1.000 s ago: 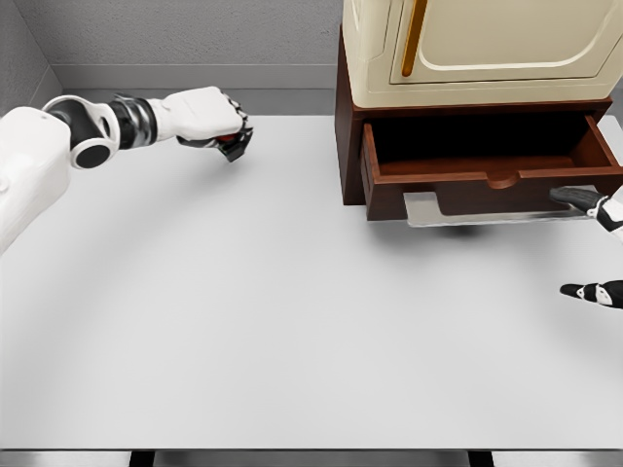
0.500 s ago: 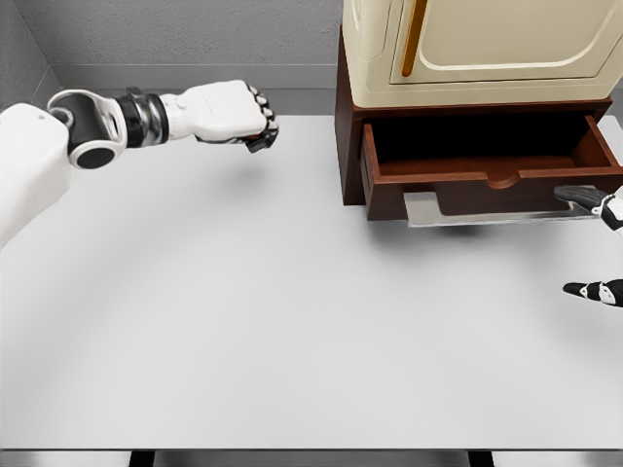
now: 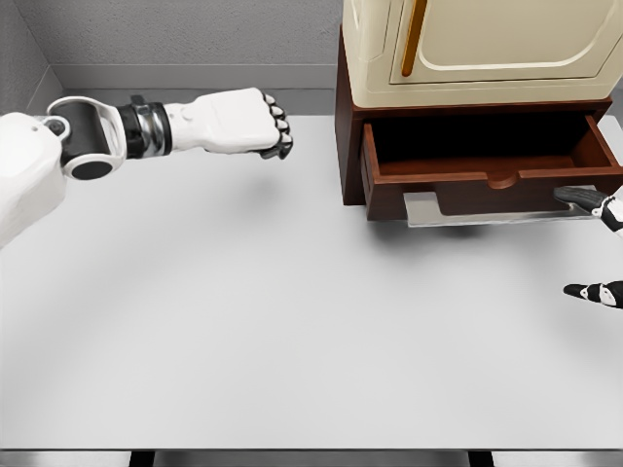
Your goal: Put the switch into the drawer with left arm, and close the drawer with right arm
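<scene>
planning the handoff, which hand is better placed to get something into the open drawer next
Left. The left hand is raised with fingers curled, level with the open drawer. Only fingertips of the right hand show at the frame's edge.

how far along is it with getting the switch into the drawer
Done: the left hand is closed in a fist, apparently around the switch, which is hidden. In hand: carrying it toward the open drawer. Left: drop it in, then the right hand, waiting beside the drawer, closes it.
</scene>
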### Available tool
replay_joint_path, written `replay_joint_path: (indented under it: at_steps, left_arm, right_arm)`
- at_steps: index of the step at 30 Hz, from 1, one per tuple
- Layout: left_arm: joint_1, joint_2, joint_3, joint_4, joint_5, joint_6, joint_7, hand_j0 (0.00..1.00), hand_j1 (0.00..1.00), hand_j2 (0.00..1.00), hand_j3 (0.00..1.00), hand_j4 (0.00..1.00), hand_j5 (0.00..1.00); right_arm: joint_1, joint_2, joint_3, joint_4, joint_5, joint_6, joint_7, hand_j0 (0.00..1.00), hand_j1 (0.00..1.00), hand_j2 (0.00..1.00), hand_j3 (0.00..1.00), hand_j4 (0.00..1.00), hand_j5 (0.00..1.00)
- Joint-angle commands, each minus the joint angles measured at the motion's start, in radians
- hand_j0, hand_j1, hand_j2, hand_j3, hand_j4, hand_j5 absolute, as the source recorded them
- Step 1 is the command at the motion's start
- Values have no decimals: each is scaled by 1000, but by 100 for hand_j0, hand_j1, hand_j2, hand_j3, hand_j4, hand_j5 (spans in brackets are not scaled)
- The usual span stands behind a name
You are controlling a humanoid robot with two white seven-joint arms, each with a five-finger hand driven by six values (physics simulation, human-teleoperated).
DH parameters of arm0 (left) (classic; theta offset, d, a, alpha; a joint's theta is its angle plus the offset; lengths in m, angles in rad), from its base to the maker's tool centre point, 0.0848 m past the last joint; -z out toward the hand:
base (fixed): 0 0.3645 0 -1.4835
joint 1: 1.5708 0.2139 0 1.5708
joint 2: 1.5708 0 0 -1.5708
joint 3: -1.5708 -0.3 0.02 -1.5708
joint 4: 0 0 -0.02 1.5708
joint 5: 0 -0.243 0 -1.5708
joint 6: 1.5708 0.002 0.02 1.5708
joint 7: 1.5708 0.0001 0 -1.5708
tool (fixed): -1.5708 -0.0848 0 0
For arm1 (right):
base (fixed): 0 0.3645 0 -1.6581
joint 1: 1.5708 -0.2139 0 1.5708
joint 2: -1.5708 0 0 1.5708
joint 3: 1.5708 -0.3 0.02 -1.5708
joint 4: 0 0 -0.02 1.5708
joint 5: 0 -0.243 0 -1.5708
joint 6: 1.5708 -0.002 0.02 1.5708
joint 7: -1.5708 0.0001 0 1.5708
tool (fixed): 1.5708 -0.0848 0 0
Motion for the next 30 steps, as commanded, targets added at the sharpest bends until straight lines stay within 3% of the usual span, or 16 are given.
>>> replay_joint_path:
  at_steps: [1, 18, 30]
  left_arm:
    - [0, 11, 2, -54, 5, 1, 1, 48, 48, 48, 48, 48, 48]
    - [6, 47, 2, -229, 13, 1, 1, 49, 49, 49, 49, 49, 49]
    - [-11, 30, 10, -252, 24, 1, 1, 49, 49, 49, 49, 49, 49]
  right_arm:
    - [0, -1, 0, 0, -9, 3, -1, 100, 100, 100, 100, 100, 100]
    - [11, -3, -5, 0, -20, 3, -1, 100, 100, 100, 100, 100, 100]
    - [11, -1, -20, 0, -20, 3, -1, 100, 100, 100, 100, 100, 100]
